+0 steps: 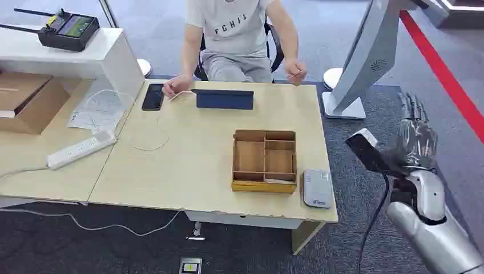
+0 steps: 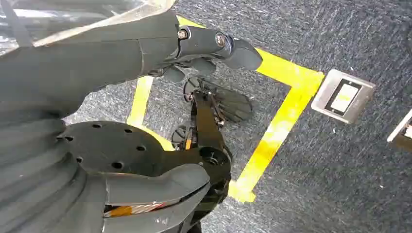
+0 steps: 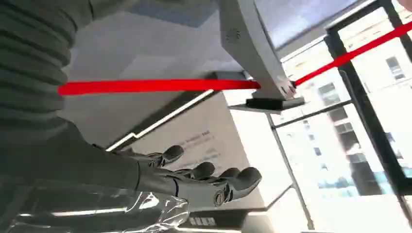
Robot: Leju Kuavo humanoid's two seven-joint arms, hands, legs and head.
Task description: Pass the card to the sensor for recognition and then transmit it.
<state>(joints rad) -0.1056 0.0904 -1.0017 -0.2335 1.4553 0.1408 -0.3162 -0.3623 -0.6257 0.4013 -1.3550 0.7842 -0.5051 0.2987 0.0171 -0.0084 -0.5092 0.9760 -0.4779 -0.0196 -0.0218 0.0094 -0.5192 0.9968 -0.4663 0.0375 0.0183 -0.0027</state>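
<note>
The grey card sensor (image 1: 317, 188) lies flat at the front right corner of the wooden table (image 1: 188, 154). Just left of it stands a divided wooden box (image 1: 264, 186); a pale flat piece, perhaps a card (image 1: 278, 181), lies in its front compartment. My right hand (image 1: 418, 137) is raised beyond the table's right edge with its fingers straight and apart, holding nothing; the right wrist view shows the same empty hand (image 3: 194, 179). My left hand (image 2: 204, 48) hangs over the carpet with nothing in it.
A person (image 1: 240, 34) sits at the far side, both hands at the table edge. Near them lie a black phone (image 1: 153, 96) and a blue case (image 1: 224, 99). A white stand (image 1: 365, 63) rises at the back right. A power strip (image 1: 80, 149) lies on the left.
</note>
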